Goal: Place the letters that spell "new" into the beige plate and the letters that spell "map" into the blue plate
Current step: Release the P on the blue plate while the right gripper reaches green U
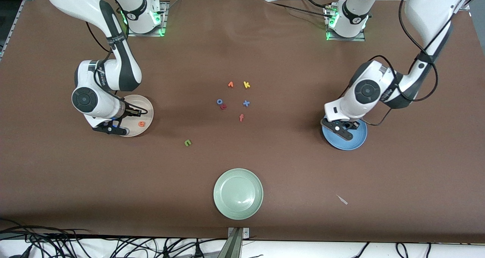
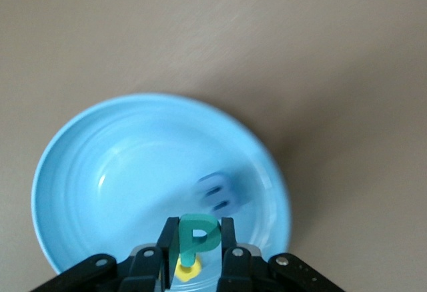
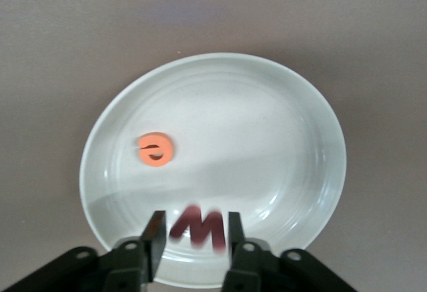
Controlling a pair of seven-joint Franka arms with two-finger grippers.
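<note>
Letters are landing: your right pincer (image 3: 192,239) spreads, dropping the dark-red foam w (image 3: 197,226) over the cream-beige plate (image 3: 293,139), your left pincer (image 2: 200,252) pinches the teal foam p (image 2: 198,237) over the blue plate (image 2: 80,172), so fetch the green foam n (image 1: 188,142) next, at four o'clock from the beige plate on the surface.

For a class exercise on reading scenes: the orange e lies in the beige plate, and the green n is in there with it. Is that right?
Not quite. The orange e does lie in the beige plate, but the green n sits on the table, nearer the front camera, toward the pale green plate. The front view shows it.
</note>
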